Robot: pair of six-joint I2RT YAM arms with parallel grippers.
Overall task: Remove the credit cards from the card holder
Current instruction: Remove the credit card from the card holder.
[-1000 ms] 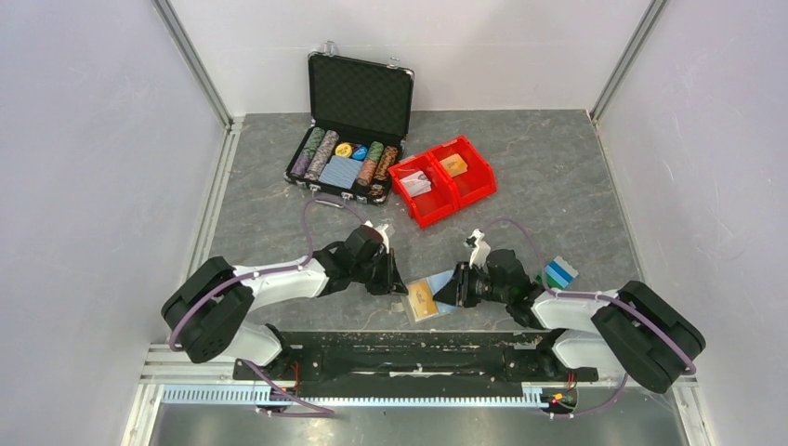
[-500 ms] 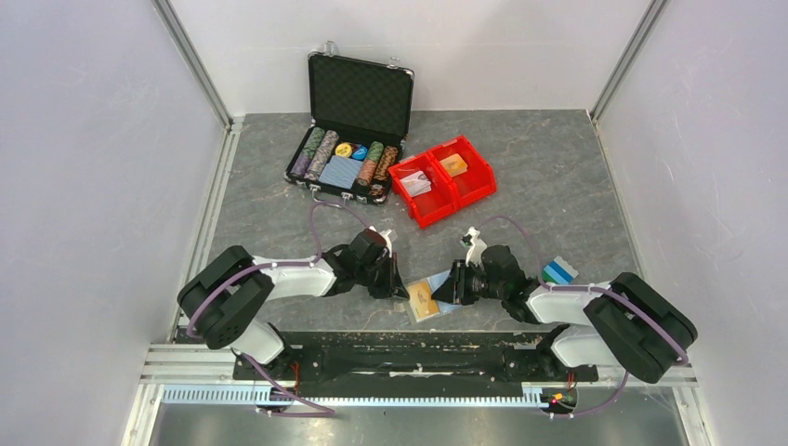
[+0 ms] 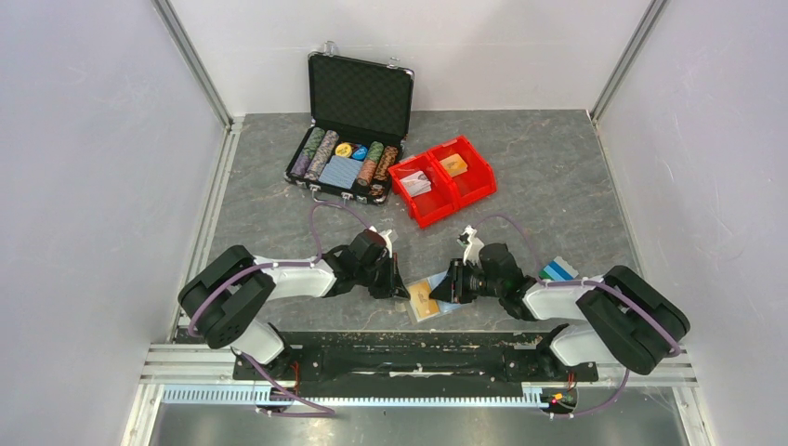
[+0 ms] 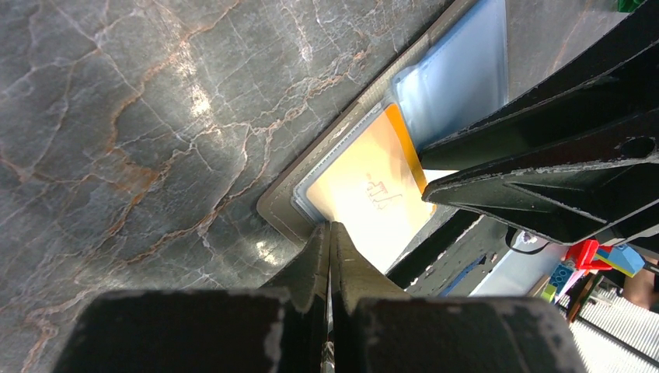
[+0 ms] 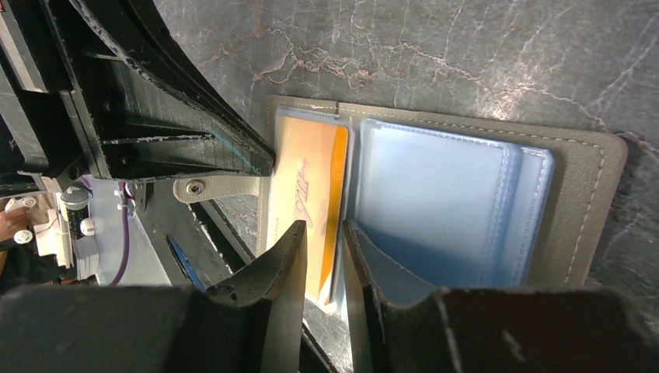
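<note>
From above, the card holder (image 3: 429, 299) lies open on the table between the two tools. The left gripper (image 3: 398, 290) is at its left end and the right gripper (image 3: 438, 290) over its middle. Blue and teal cards (image 3: 556, 270) lie on the table behind the right forearm, well apart from both tools. A poker case (image 3: 348, 121) and red bins (image 3: 441, 179) stand far beyond them.

The wrist views show what the top view hides. On the left wrist camera the left gripper (image 4: 329, 242) has its fingers pressed together, with nothing visible between them. Their tip touches the holder's grey rim (image 4: 280, 206), just at the corner of the orange card (image 4: 373, 194).

The right wrist camera shows the right gripper (image 5: 324, 233) with a narrow gap. One finger is over the orange card (image 5: 311, 179), which sits in its sleeve. The other is over the light blue panel (image 5: 435, 202), and whether they touch I cannot tell.

Half a second ago the right gripper was a little farther right. It has since edged toward the left gripper, and the right forearm now covers more of the loose cards. The holder has stayed put.
</note>
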